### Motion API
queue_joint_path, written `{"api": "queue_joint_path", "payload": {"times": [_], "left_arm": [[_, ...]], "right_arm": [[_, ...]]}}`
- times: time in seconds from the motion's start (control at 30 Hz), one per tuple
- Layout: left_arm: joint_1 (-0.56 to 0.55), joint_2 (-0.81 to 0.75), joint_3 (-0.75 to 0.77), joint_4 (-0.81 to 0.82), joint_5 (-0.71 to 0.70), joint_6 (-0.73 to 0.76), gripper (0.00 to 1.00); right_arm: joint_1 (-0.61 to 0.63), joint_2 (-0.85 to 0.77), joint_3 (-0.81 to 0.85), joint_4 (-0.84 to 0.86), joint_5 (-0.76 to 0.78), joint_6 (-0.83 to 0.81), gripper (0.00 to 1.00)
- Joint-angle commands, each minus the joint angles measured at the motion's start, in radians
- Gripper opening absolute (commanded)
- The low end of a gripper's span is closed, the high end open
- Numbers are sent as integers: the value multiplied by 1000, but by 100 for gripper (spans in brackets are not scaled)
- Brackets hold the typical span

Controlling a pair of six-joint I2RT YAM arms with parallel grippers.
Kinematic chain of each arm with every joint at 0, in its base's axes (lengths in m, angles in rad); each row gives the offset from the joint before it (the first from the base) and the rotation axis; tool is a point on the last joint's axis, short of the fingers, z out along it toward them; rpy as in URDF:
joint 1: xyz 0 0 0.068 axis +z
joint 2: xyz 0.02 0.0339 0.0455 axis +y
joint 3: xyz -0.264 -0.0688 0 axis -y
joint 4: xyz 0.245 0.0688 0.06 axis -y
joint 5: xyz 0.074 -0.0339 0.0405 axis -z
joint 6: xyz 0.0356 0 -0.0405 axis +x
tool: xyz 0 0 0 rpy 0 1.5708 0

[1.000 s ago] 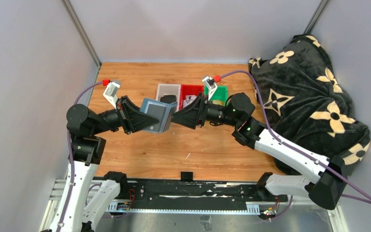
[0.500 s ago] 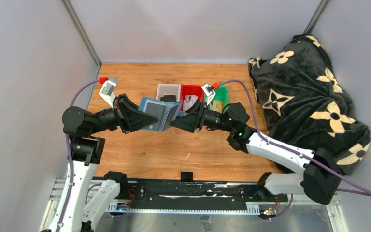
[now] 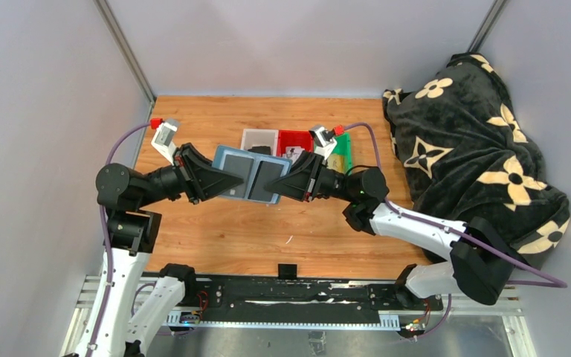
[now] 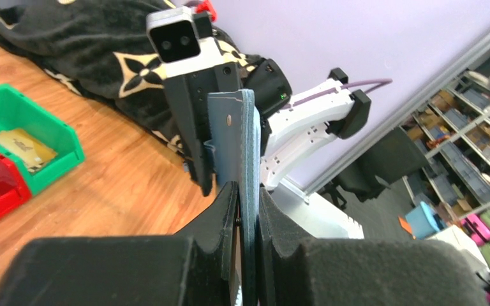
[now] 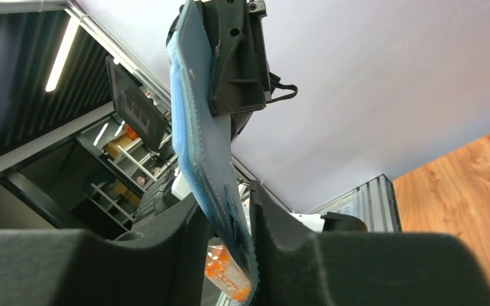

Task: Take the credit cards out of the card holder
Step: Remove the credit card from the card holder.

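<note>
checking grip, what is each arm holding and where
The card holder, spread open: left jaws on its left edge, right jaws on its right edge.

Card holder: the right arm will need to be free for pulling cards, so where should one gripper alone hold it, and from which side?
Its left flap's outer edge, approached from the left, where the left gripper clamps it. The card holder hangs opened flat above the table; the thin panel fits edge-on between jaws, and a grip at the margin leaves most of the inside exposed.
</note>
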Motion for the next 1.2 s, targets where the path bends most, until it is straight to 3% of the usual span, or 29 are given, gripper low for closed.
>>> {"api": "queue_joint_path", "payload": {"times": [0.0,0.03,0.07,0.13,0.17,0.23,0.37,0.57,0.8,1.03,1.17], "left_arm": [[-5,-22,18,-77,-76,84,0],[-5,-26,14,-93,-84,103,7],[-5,-26,11,-125,-83,130,21],[-5,-27,14,-207,-83,200,59],[-5,-27,29,-268,-94,253,84],[-5,-23,68,-384,-126,354,99],[-5,1,165,-513,-167,535,100],[-5,31,211,-566,-9,738,99],[-6,89,204,-826,63,1046,98],[-45,111,166,-896,46,1121,95],[-67,80,107,-914,66,1090,81]], "right_arm": [[-8,-24,-5,59,-48,9,18],[-9,-35,2,14,-58,-11,9],[-10,-53,11,-70,-67,-50,0],[-18,-96,45,-268,-97,-142,0],[-20,-117,76,-403,-115,-210,0],[-20,-146,166,-706,-144,-378,0],[-20,-106,394,-1239,-250,-668,0],[0,11,640,-1681,-326,-948,0],[71,123,832,-1839,-311,-1074,0],[135,245,1001,-1999,-274,-1166,0],[141,292,1073,-2039,-268,-1184,0]]}}
